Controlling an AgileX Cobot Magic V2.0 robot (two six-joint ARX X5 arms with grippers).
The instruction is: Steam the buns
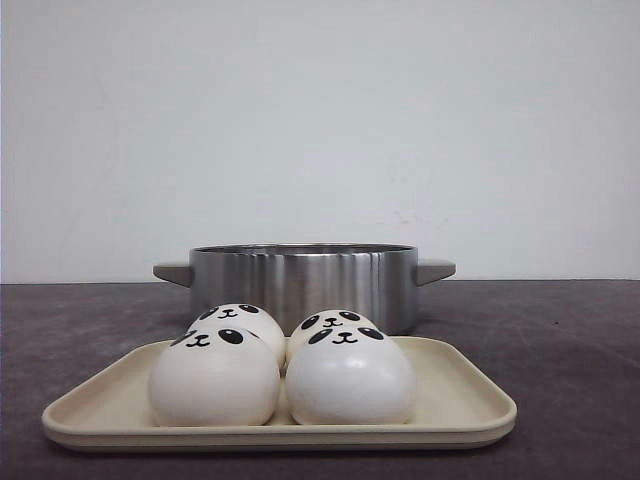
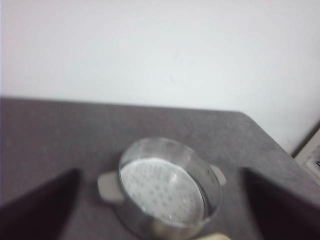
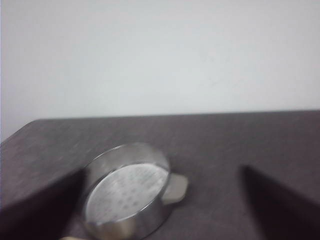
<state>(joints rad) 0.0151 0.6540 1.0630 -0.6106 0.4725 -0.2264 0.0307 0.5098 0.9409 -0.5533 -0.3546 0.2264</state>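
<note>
Several white panda-faced buns sit close together on a cream tray [image 1: 470, 400] at the front of the table: a front left bun [image 1: 214, 380], a front right bun [image 1: 350, 378] and two behind them [image 1: 240, 320]. A steel steamer pot [image 1: 303, 280] with a perforated base stands empty just behind the tray. It also shows in the left wrist view [image 2: 167, 187] and the right wrist view [image 3: 125, 197]. My left gripper [image 2: 160, 210] and right gripper [image 3: 160, 210] are both open and empty, held above the table and looking down at the pot. Neither gripper shows in the front view.
The pot has a grey handle on each side [image 1: 172, 271] [image 1: 436, 270]. The dark grey table [image 1: 560, 340] ends at a white wall behind. A sliver of the tray edge shows in the left wrist view [image 2: 215, 236].
</note>
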